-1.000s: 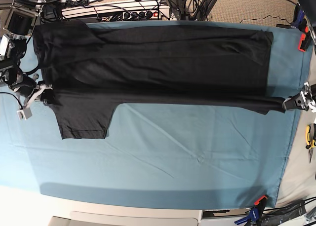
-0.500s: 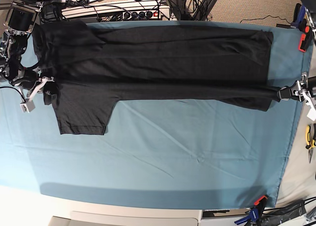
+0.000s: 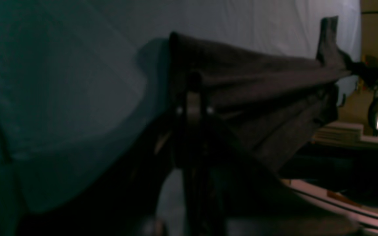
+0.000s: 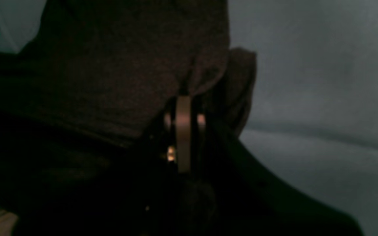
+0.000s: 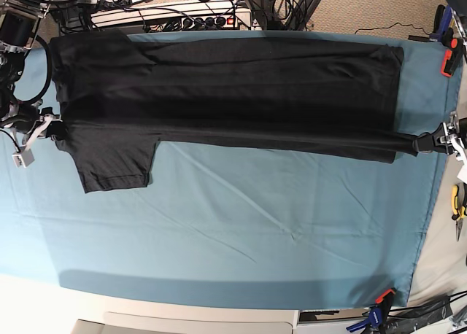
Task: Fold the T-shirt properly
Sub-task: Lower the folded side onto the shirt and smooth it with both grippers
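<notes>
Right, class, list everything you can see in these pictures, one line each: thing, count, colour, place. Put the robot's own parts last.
T-shirt: one, black, stretched across the far half of the table, one sleeve hanging toward the near side at the base view's left.
Table cloth: one, teal, covering the table.
Clamps: at least two, orange and black, on the cloth's edge at the base view's right.
Power strip: one, white, behind the table among cables.
Pliers: one, yellow-handled, at the right edge.
Left claw: one, dark, shut on the T-shirt's hem end.
Right claw: one, dark, shut on the T-shirt's sleeve end.
</notes>
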Controlling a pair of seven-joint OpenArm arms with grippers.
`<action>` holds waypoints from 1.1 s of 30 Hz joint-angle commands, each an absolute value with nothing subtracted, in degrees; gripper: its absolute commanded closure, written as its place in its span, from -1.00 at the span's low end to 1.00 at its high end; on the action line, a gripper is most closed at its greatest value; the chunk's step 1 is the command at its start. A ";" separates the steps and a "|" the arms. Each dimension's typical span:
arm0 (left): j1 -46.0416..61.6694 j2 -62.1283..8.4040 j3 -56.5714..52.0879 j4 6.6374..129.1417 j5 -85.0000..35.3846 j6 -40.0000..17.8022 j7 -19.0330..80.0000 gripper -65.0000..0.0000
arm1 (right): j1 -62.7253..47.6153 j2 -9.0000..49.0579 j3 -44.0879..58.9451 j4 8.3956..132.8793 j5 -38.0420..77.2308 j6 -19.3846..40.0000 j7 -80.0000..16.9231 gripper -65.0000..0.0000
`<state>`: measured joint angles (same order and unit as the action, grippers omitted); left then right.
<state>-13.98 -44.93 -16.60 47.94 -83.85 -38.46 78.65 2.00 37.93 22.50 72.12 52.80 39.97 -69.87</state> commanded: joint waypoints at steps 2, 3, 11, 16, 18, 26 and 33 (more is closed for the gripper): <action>-14.41 -47.00 -17.17 48.80 -85.00 -38.70 78.22 1.00 | 2.52 39.86 23.31 73.14 54.65 40.00 -69.67 1.00; -14.11 -47.00 -17.17 48.84 -85.00 -38.68 78.26 1.00 | 2.52 39.83 23.31 73.14 54.74 40.00 -70.19 1.00; -11.11 -47.00 -17.17 48.88 -85.00 -38.61 78.63 1.00 | 2.52 39.86 23.31 73.14 54.83 40.00 -70.74 1.00; -9.89 -47.00 -17.17 48.93 -85.00 -38.39 79.31 1.00 | 2.52 39.86 23.31 73.14 54.83 40.00 -70.76 1.00; -9.43 -47.00 -17.17 49.30 -85.00 -38.39 79.42 1.00 | 2.52 39.86 23.31 73.12 54.85 40.00 -70.76 1.00; -6.59 -47.03 -17.17 57.89 -85.00 -38.50 80.00 1.00 | 2.52 39.83 23.31 73.14 59.31 40.00 -72.64 1.00; -2.17 -47.00 -17.17 66.63 -85.00 -38.94 80.00 1.00 | 2.52 39.86 23.31 73.14 60.84 40.00 -74.13 1.00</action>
<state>-1.50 -45.12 -16.58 65.98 -83.85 -38.65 80.05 1.74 38.06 22.61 72.14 59.94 39.94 -74.67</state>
